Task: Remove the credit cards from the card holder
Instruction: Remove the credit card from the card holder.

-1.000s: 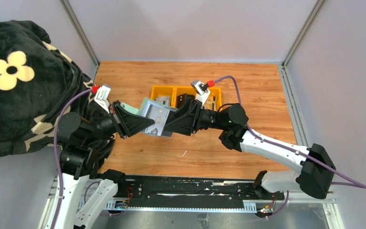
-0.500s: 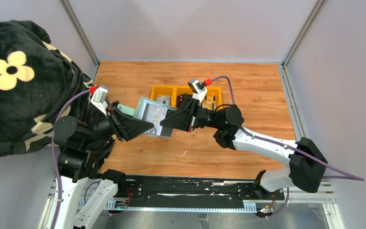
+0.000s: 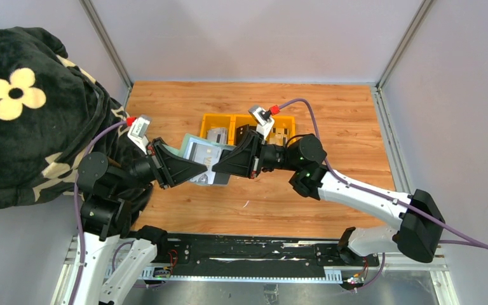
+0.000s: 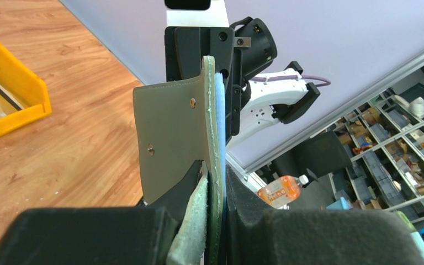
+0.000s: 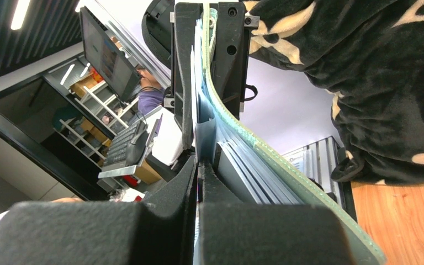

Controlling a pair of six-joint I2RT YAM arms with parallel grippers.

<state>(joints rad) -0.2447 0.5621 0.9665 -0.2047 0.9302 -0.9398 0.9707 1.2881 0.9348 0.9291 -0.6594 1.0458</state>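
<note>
The card holder is held open above the table between both arms, sage-green outside, pale grey-blue inside. My left gripper is shut on its lower left edge, the fingers pinching the green cover. From the right, my right gripper is shut on the thin pale edge of a credit card that stands in the holder. More silver-grey credit cards sit stacked in the pockets against the green cover. The silver-grey card face shows from above.
A yellow three-part tray with cards in it lies on the wooden table just behind the grippers. A black blanket with pale flowers hangs at the left, close to the left arm. Grey walls close the table at the back and sides.
My right gripper has shut on a card in the holder. The left gripper loosened briefly and shut again on the holder. Both grippers and the holder barely moved.
</note>
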